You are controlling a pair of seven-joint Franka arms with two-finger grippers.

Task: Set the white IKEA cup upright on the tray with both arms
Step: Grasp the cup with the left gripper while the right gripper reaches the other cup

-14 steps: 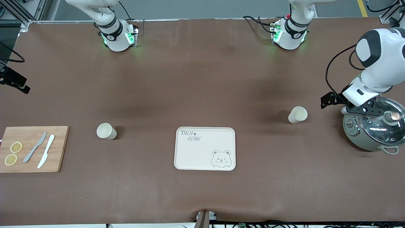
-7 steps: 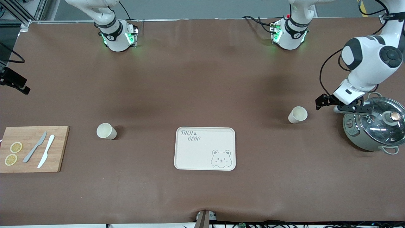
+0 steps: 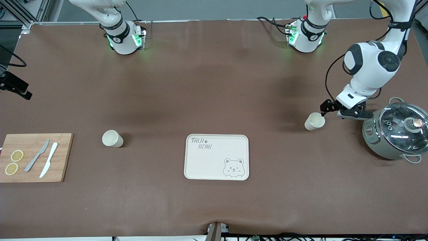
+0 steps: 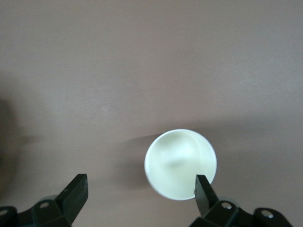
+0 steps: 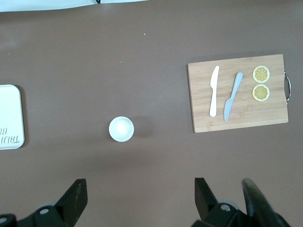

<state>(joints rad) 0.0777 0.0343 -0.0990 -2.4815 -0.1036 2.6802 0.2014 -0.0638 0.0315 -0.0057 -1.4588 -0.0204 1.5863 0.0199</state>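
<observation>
From the front we see the tray (image 3: 216,157), lettered "TAIJI BEAR", bare on the bench (image 3: 214,83), with one upright cup (image 3: 314,121) toward the left arm's end and another cup (image 3: 112,138) toward the right arm's. Our left wrist view shows the left claw (image 4: 142,195) spread wide and empty just over the first cup (image 4: 180,163). Our right wrist view shows the right claw (image 5: 140,198) wide open, empty, high over the bench near the second cup (image 5: 121,128) and a board (image 5: 238,99).

Cup (image 5: 121,129) — between tray (image 5: 9,117), board (image 5: 238,99)
</observation>
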